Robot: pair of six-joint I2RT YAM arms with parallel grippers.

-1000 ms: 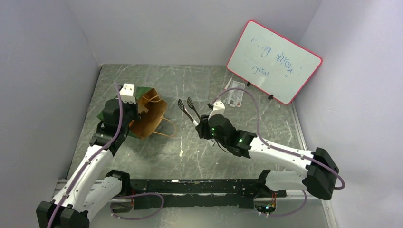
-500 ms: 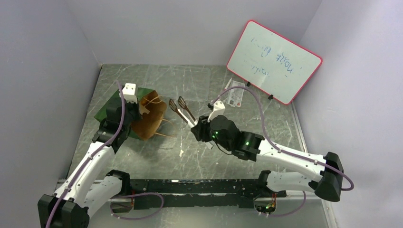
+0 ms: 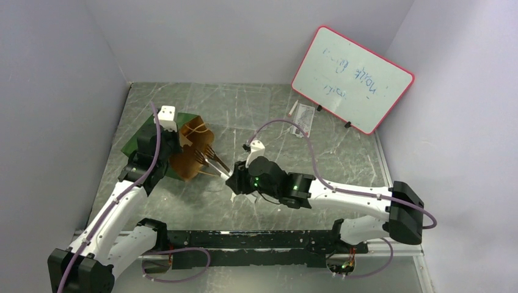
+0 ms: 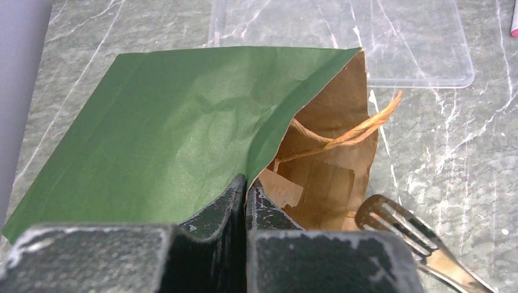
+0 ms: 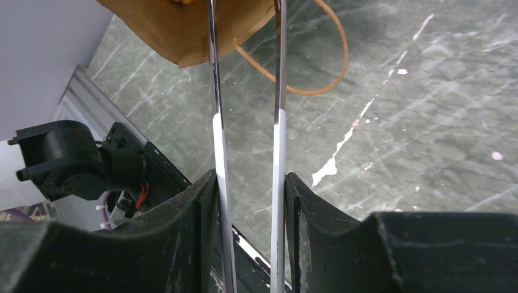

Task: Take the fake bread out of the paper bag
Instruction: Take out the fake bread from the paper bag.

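The paper bag [image 3: 140, 135], green outside and brown inside, lies on its side with its mouth facing right. My left gripper [image 3: 181, 140] is shut on the bag's upper mouth edge [image 4: 269, 140] and holds it open. My right gripper [image 3: 236, 180] is shut on a pair of metal tongs [image 3: 214, 161]. The slotted tong tips sit at the bag's mouth [image 4: 391, 221]. In the right wrist view the two tong arms [image 5: 279, 91] run from my right gripper [image 5: 250, 183] up to the brown bag [image 5: 183, 27]. The fake bread is hidden.
A tan cord handle [image 5: 327, 73] loops out on the table below the bag mouth. A clear plastic sheet [image 4: 342, 43] lies behind the bag. A pink-framed whiteboard [image 3: 351, 79] stands at the back right, with a small card [image 3: 302, 124] in front of it. Walls close in left and right.
My right arm has swung left, carrying the tongs from the table's middle to the bag mouth. My left gripper has kept its hold on the bag edge.
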